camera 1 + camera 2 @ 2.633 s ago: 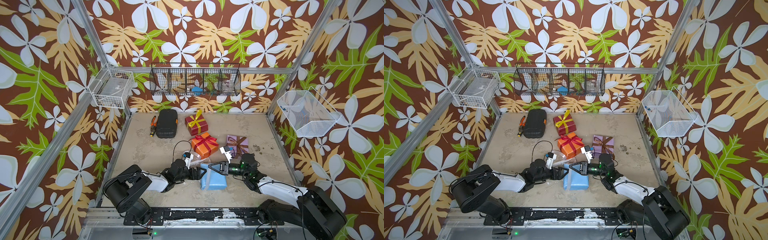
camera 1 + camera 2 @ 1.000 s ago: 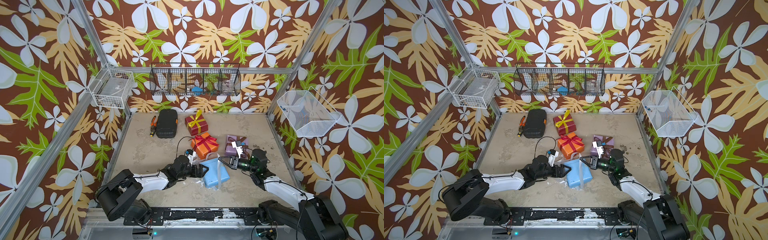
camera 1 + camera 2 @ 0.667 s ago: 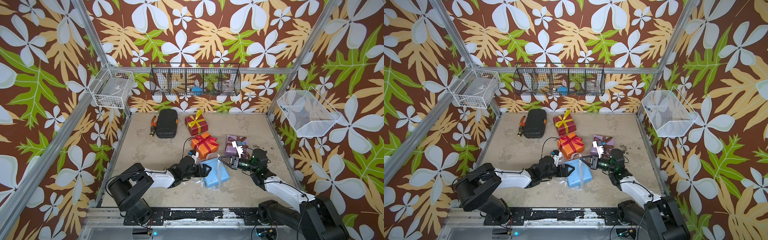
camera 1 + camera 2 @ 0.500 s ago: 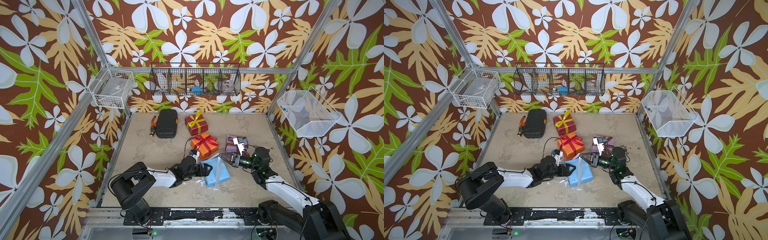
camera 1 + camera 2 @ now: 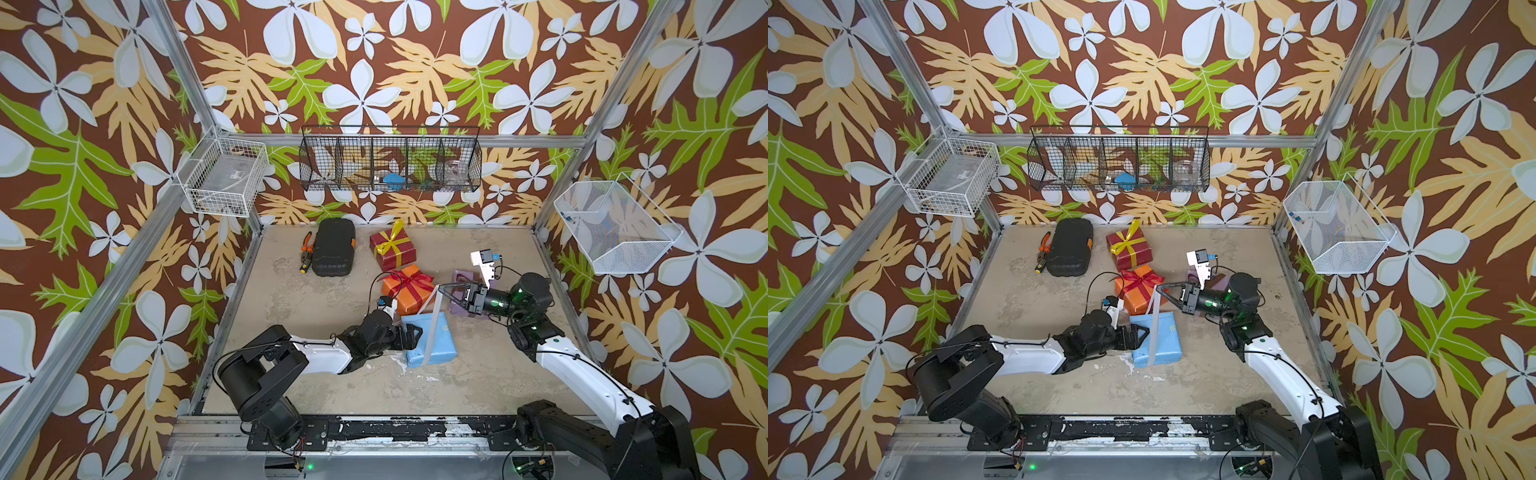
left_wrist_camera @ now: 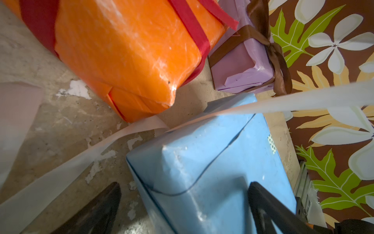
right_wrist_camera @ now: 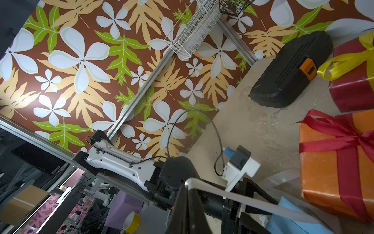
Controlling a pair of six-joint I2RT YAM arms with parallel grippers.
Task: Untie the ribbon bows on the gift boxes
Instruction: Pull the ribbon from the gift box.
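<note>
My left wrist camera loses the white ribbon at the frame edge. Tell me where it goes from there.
Observer: It rises off the light blue box to the right pincer, which is shut on the white ribbon above the box.
Operator: Report the bow on top of the orange box.
Observer: The red bow on the orange box is tied, with its loops intact.
Operator: List any box outside my frame.
Observer: A dark red box stands beside the black tool case, and its yellow bow is tied.
</note>
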